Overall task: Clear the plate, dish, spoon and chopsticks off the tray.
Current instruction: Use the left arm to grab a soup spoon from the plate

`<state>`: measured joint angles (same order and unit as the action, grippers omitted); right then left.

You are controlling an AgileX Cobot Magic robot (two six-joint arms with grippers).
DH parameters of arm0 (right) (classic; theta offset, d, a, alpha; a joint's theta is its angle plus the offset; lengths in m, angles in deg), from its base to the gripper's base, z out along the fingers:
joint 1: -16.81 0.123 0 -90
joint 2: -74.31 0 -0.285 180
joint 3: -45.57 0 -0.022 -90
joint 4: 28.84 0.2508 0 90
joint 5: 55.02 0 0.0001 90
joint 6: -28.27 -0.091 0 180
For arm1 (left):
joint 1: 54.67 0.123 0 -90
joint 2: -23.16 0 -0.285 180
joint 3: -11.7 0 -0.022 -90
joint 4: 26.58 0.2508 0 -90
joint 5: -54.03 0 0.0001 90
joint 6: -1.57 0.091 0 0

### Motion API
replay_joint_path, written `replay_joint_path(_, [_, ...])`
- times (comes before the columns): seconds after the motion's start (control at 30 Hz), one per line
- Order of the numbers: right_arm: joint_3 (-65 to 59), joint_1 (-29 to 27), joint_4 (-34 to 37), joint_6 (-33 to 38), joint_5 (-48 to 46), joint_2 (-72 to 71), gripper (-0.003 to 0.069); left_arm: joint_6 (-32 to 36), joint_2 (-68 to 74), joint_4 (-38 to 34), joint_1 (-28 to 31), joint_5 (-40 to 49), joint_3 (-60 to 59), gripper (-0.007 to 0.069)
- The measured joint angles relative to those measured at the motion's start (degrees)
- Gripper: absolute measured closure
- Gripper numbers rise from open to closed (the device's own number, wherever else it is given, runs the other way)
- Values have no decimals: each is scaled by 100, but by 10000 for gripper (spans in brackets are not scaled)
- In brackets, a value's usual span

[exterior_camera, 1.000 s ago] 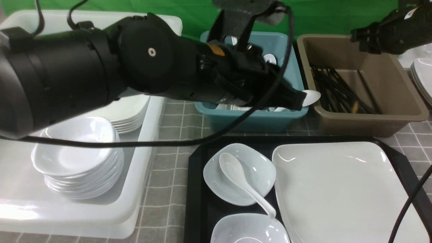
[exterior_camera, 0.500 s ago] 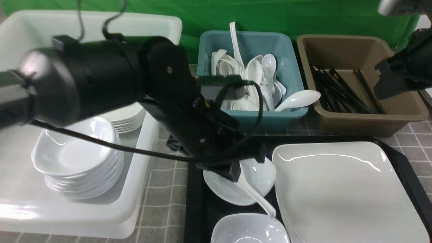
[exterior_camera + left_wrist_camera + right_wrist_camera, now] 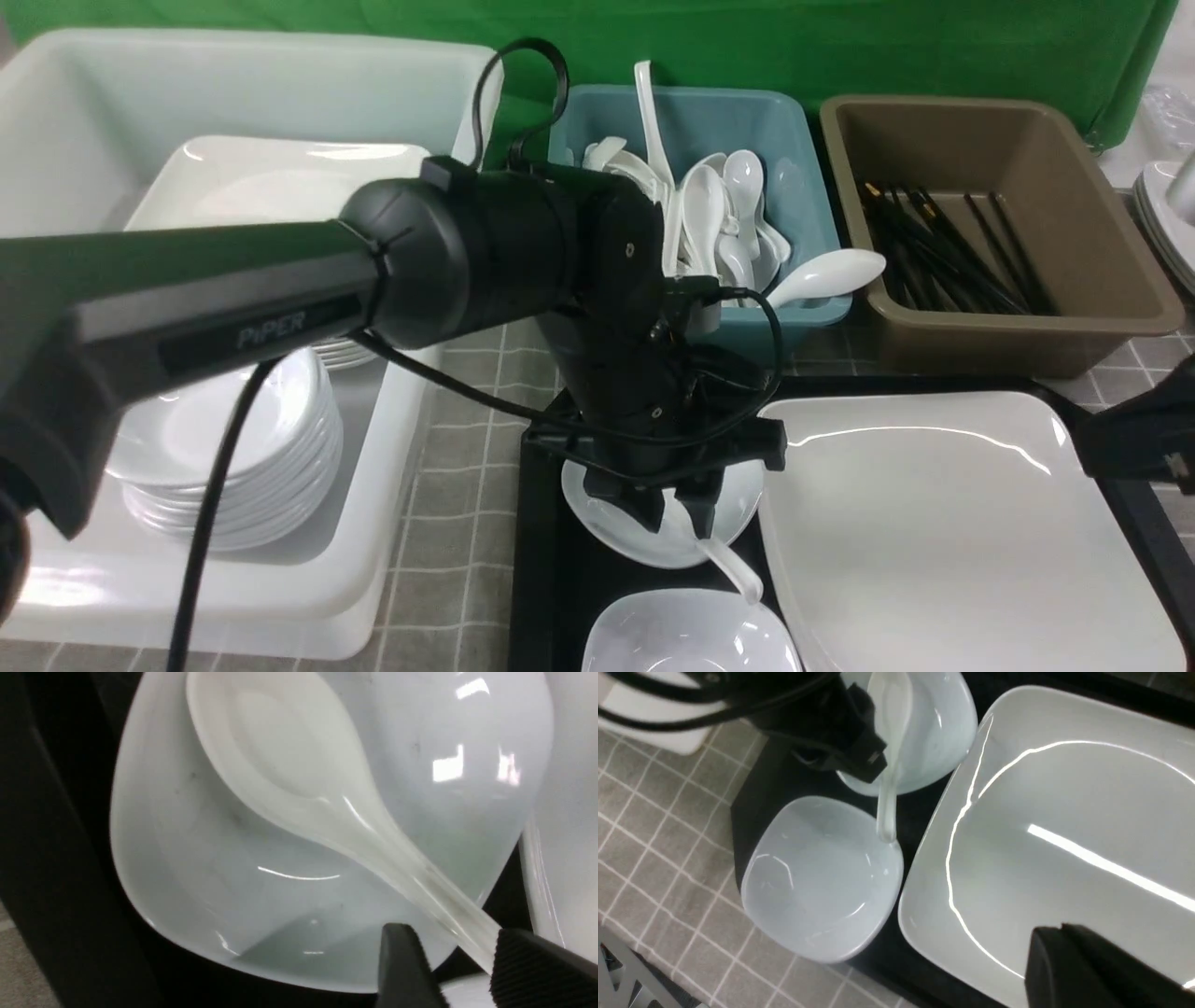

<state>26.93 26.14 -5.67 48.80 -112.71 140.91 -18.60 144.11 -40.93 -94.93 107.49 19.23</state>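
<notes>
Found the left gripper (image 3: 674, 511) spread apart, astride the handle of the spoon (image 3: 289, 760), not yet clamped. Found the right gripper (image 3: 1057, 947) closed, empty, over the plate (image 3: 934, 523). Judged little cleared: plate right, spoon in the far-left dish (image 3: 210, 882), all on the tray (image 3: 537, 560). Saw no chopsticks there.

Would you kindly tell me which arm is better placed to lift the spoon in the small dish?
The left arm: its open jaws straddle the handle of the spoon at the rim of the dish. The right arm, jaws shut, is across the plate.
</notes>
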Motion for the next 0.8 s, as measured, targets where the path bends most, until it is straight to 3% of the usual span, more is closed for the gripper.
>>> replay_joint_path(0.07, [-19, 0, 0, -13, -30, -189, 632, -254, 84, 0, 0, -128, 0, 240])
replay_joint_path(0.17, [-24, 0, 0, -20, -34, -379, 632, -475, 140, 0, 0, -387, 1, 174])
replay_joint_path(0.4, [-24, 0, 0, -20, -53, -638, 632, -877, 349, 35, 0, -592, 25, 155])
replay_joint_path(0.53, [-24, 0, 6, -20, -72, -637, 632, -1002, 450, 40, 0, -526, 49, 196])
replay_joint_path(0.67, [-24, 0, 6, -16, -94, -637, 632, -1019, 470, 72, 0, -477, 56, 321])
replay_joint_path(0.7, [-24, 0, 6, -16, -94, -637, 632, -1019, 470, 83, 0, -469, 56, 321])
replay_joint_path(0.8, [-36, 0, 6, -16, -98, -637, 632, -1025, 470, 182, 0, -289, 56, 497])
